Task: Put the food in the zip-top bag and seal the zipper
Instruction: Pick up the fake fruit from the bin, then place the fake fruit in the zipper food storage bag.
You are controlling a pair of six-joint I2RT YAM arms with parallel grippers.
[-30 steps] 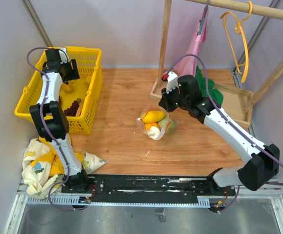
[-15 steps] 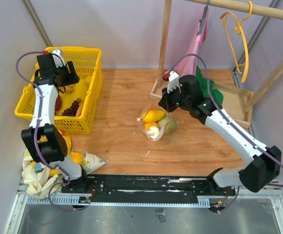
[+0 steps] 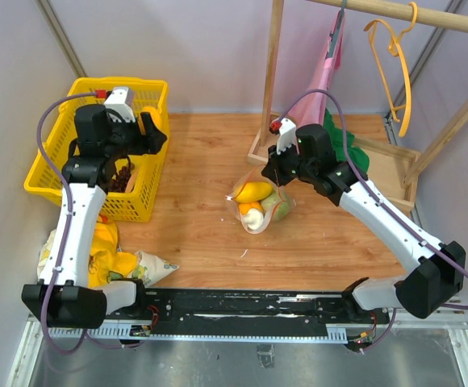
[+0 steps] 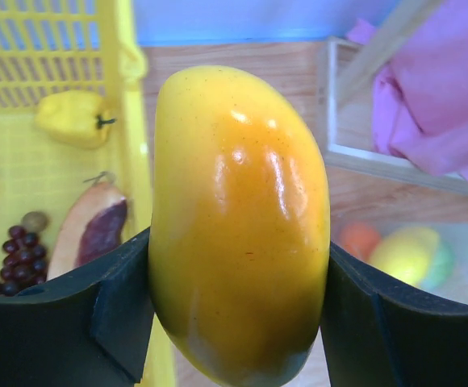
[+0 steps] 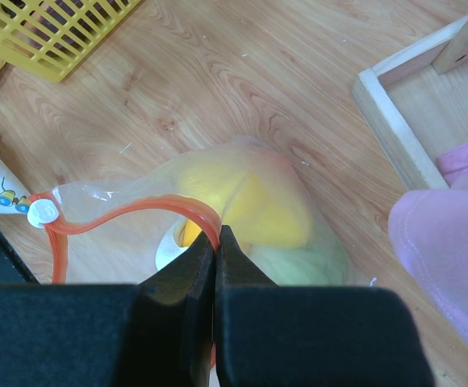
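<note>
1. Above the basket's (image 3: 141,205) right wall hangs the left gripper (image 3: 150,134), jaws clamped on a mango (image 4: 238,218), yellow-orange, upright between them
2. Down in the basket lie a yellow pepper (image 4: 73,118) and grapes (image 4: 12,260)
3. Mid-table, the bag (image 3: 278,211) sits on the wood, just beside a wooden tray (image 3: 395,173); fruit (image 3: 254,192) inside, yellow, green and orange
4. Right gripper (image 5: 216,244) pinches the zipper (image 5: 129,214) at the bag's upper edge, jaws pressed together on the strip, which curves away in an open loop
</note>
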